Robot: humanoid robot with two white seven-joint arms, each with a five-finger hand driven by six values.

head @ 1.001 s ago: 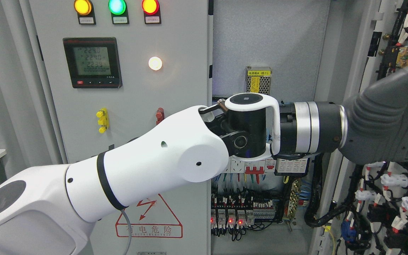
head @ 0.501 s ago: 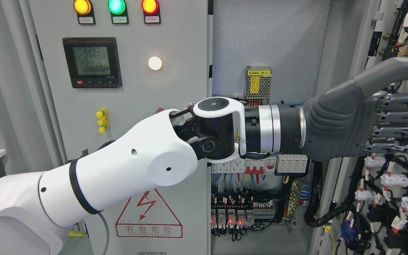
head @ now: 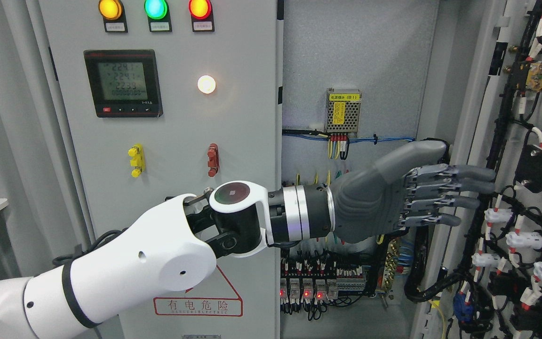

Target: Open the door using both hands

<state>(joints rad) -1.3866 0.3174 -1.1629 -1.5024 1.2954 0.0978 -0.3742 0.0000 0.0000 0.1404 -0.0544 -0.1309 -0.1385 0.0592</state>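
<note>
One arm visible: you see only the left hand (head: pixel 393 193), centre-right of frame.
Fingers (head: pixel 445 188): straight and released, grasping nothing.
Door (head: pixel 497 141): right edge of frame, swung open, wiring exposed.
Purpose: hand is drawing back from the opened door.
Right hand: unseen.

left arm (head: pixel 125 268): cut off at lower-left edge | breaker row (head: pixel 346 235): partly hidden behind left hand (head: pixel 393 200) | open door (head: pixel 530 188): cut by right edge | meter (head: pixel 123 82) digits: too small to read | indicator lamps (head: pixel 155 9): clipped by top edge | warning label (head: pixel 198 301): partly covered by forearm
</note>
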